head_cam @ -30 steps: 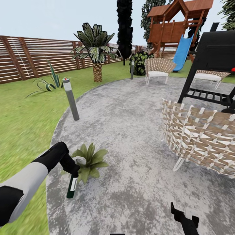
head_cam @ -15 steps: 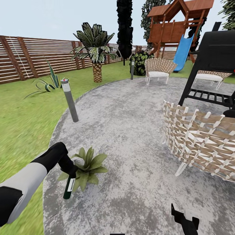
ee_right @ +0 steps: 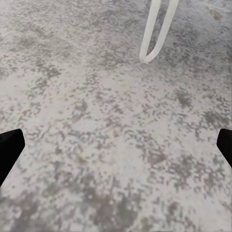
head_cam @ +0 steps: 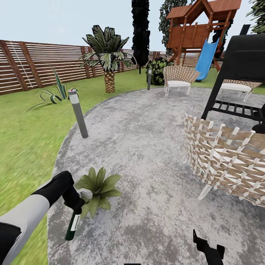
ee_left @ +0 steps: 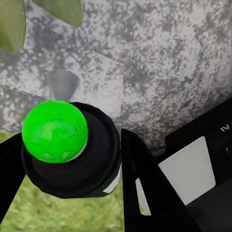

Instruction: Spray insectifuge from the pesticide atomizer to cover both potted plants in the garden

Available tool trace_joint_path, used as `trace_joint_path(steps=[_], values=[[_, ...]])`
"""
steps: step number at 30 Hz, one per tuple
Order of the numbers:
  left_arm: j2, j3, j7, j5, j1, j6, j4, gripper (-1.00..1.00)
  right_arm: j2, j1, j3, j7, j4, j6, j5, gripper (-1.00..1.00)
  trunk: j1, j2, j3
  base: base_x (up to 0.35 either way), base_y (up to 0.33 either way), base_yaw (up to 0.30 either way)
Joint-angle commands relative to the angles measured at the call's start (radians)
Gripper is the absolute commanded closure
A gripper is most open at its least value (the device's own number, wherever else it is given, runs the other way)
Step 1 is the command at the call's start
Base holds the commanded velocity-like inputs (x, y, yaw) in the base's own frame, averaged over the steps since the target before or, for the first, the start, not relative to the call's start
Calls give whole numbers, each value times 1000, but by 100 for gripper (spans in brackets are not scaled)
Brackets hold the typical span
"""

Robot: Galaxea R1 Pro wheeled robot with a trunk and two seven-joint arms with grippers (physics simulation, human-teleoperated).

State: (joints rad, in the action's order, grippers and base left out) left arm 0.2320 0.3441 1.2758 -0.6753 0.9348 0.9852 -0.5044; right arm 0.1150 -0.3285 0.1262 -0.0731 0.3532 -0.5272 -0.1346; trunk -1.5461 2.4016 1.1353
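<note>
Atomizer [head_cam: 73, 224] lower, over grey patio [head_cam: 147, 147]

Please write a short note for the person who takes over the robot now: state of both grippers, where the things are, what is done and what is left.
Left gripper: shut on the pesticide atomizer, held beside the potted plant at the patio's edge.
Right gripper: open, empty, low over the paved patio.
Done: atomizer picked up and brought to this plant.
Left: whether this plant is already covered cannot be told; spray it fully, then find and spray the second potted plant.
</note>
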Motion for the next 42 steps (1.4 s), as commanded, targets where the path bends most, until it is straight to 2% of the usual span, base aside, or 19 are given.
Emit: trace_joint_path(steps=[1, 12, 17, 23, 34, 36, 38, 40, 42], values=[[-1, 3, 10, -9, 0, 7, -3, 100, 0, 0, -2, 1, -1, -4, -8, -100, 0, 0, 1, 255, -51, 0], [-6, 1, 22, -5, 13, 10, -15, 100, 0, 0, -2, 1, -2, -4, -7, -100, 0, 0, 1, 52, -14, 0], [-51, 2, 37, -7, 22, 12, -19, 100, 0, -1, -2, 1, -2, -4, -7, -100, 0, 0, 1, 0, 0, 0], [-54, 2, 39, -9, 30, 12, -20, 100, 0, -1, -2, 1, -2, -4, -7, -100, 0, 0, 1, -145, 0, 0], [-82, 4, 39, -1, 177, 22, 1, 100, 0, -1, -2, 1, -2, -4, -7, -100, 0, 0, 1, -15, 0, 0], [-81, 7, 39, -1, 184, 21, 2, 100, 0, -1, -2, 1, -2, -4, -7, -100, 0, 0, 1, 0, 0, 0], [-75, 25, 40, -1, 185, 19, 3, 100, 0, 0, -2, 1, -2, -4, -7, -100, 0, 0, 1, 0, 0, 0], [-61, 64, 77, -1, 184, 15, 4, 100, 0, -1, -2, 1, -2, -4, -7, -100, 0, 0, 1, 0, 0, 0], [-42, 85, 110, -2, 181, 12, 4, 100, 0, -1, -2, 1, -2, -4, -7, -100, 0, 0, 1, 0, 0, 0]])
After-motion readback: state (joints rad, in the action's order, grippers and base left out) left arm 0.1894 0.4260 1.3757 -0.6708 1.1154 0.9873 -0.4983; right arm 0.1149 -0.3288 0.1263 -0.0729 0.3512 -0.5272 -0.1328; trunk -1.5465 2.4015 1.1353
